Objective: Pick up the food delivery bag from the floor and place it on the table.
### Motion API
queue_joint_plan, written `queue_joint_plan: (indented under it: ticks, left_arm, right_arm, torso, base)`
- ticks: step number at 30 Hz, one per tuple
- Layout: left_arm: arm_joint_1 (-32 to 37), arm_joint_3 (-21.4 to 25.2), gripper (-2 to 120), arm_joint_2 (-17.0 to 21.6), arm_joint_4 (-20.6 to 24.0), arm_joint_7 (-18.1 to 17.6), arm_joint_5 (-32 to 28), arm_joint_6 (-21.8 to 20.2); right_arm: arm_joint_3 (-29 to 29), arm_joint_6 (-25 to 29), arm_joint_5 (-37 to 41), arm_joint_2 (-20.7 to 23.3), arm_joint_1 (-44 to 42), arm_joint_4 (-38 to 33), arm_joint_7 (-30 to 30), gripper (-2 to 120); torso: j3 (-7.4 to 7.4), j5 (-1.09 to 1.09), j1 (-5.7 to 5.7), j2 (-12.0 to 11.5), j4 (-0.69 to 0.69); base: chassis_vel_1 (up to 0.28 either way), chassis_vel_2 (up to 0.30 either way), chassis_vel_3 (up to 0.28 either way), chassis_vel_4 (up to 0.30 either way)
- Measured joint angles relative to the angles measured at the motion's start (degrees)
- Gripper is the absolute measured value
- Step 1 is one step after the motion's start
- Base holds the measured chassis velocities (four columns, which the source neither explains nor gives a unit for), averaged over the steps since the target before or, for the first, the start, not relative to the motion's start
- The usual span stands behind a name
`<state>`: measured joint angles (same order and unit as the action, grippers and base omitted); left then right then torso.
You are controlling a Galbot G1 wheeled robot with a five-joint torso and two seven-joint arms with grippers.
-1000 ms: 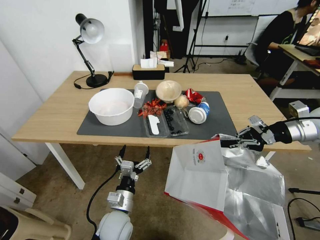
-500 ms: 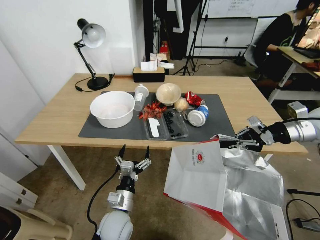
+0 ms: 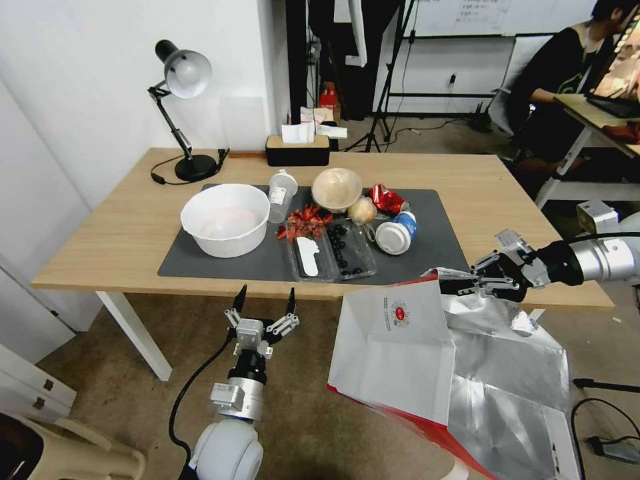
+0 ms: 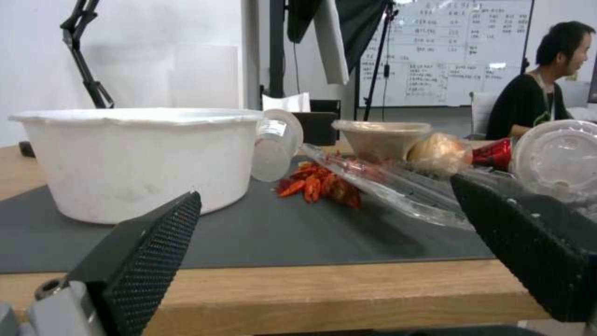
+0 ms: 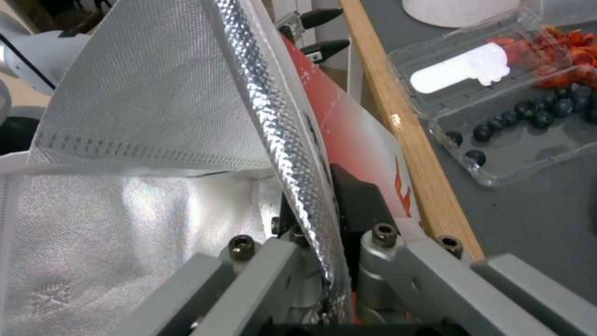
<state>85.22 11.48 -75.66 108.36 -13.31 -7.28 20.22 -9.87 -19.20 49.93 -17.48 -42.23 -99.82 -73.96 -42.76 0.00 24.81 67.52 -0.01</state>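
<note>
The bag, white paper with a red base edge, a small round red logo and crinkled silver foil lining, hangs open-mouthed below the table's front edge near its right corner, its top rim level with that edge. The right gripper is clamped on the bag's upper rim; in the right wrist view the quilted foil wall runs between the closed fingers, just beside the wood edge. The left gripper hovers below the front edge near its middle, well apart from the bag, its ribbed black fingers spread wide. The tabletop is pale wood on white legs, with a flat grey mat across its centre. On the mat sit a round white bowl, a clear plastic tray of dark berries, red scraps, and a tipped lidded cup. The mat's right part and the wood beyond it to the right edge lie bare.
</note>
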Motion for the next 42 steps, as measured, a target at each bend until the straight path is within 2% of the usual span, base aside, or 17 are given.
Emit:
queue_joint_plan:
  ticks: [18, 24, 33, 37, 40, 42]
  left_arm:
    - [0.11, 0.44, 100, 0.34, -0.08, -0.09, -0.39, -0.16]
    - [0.66, 1.12, 100, 1.26, -0.11, -0.10, -0.84, -0.04]
    - [0.88, 1.29, 100, 1.75, 0.00, -0.10, -1.27, -0.05]
    - [1.59, 1.88, 100, 2.15, 0.25, -0.10, -1.37, -0.16]
    - [1.73, 2.04, 100, 2.35, 0.25, -0.09, -1.42, -0.15]
    - [1.79, 2.16, 100, 2.79, 0.27, -0.09, -1.57, -0.07]
  right_arm:
    - [-1.78, -0.14, 2.45, 1.47, 0.58, 0.58, 0.31, 0]
    - [-3.90, -1.41, 8.44, 3.71, 2.35, 1.70, 1.55, 0]
    - [-5.16, -2.45, 14.51, 4.11, 5.14, 1.96, 4.44, 0]
    - [-5.70, -3.77, 22.95, 4.36, 10.66, 3.55, 7.77, 0]
    - [-5.71, -4.25, 25.39, 4.65, 12.42, 4.01, 8.81, 0]
    - [-5.59, -5.18, 29.69, 5.23, 15.86, 4.73, 10.82, 0]
  torso:
    - [0.21, 0.00, -0.17, -0.35, -0.01]
    - [0.25, 0.00, -0.20, -0.42, 0.00]
    - [0.27, 0.00, -0.22, -0.48, 0.00]
    - [0.29, 0.01, -0.24, -0.50, 0.00]
    - [0.30, 0.00, -0.23, -0.51, 0.00]
    - [0.30, 0.00, -0.24, -0.53, 0.01]
  base:
    - [0.000, 0.000, 0.000, 0.000]
    - [0.000, 0.000, 0.000, 0.000]
    - [0.000, 0.000, 0.000, 0.000]
    - [0.000, 0.000, 0.000, 0.000]
    - [0.000, 0.000, 0.000, 0.000]
    - [0.000, 0.000, 0.000, 0.000]
